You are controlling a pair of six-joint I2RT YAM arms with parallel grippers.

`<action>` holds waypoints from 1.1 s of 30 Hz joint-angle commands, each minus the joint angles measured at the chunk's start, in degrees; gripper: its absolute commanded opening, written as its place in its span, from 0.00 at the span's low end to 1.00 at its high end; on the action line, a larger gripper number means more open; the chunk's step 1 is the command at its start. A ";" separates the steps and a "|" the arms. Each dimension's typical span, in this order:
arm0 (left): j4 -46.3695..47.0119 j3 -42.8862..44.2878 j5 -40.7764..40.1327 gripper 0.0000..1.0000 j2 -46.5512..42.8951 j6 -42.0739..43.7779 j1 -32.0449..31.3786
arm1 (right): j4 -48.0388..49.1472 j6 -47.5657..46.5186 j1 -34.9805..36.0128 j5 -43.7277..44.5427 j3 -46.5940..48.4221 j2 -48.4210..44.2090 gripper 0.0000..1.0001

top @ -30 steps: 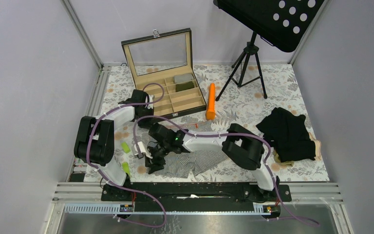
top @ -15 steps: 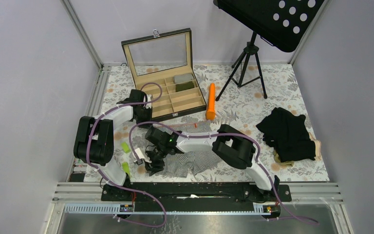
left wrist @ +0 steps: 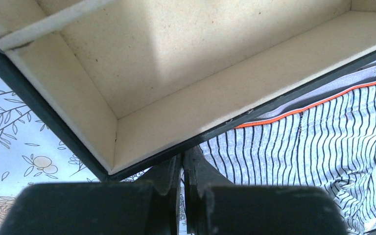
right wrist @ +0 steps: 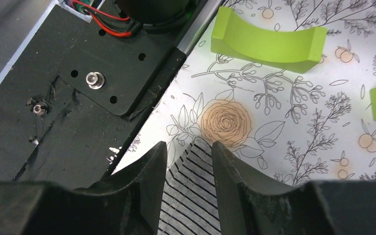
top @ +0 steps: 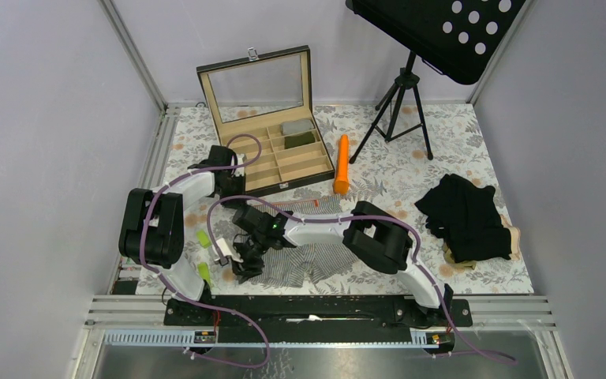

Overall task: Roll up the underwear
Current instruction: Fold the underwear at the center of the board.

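One grey pinstriped underwear (top: 323, 260) spread out, edge between right claw's open fingers; left claw (left wrist: 182, 161) closed.

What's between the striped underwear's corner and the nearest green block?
Only bare floral tablecloth separates the striped underwear from the green block, shown in the right wrist view.
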 commanded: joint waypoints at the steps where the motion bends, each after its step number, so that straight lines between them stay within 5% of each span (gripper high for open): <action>1: 0.04 -0.35 0.81 0.00 -1.57 0.16 0.38 | 1.47 -1.05 0.55 -1.16 2.55 0.55 0.47; 14: 0.13 -0.44 1.31 0.00 -1.66 0.16 0.38 | 3.03 -1.33 0.63 -0.07 2.06 3.09 0.34; 26: -6.03 5.02 3.58 0.00 -6.57 -1.27 4.59 | 10.20 4.56 0.14 -1.00 2.67 -3.37 0.00; 33: -9.49 8.92 5.56 0.00 -10.88 -2.10 4.95 | 12.06 9.16 -1.96 -2.84 2.36 -8.96 0.00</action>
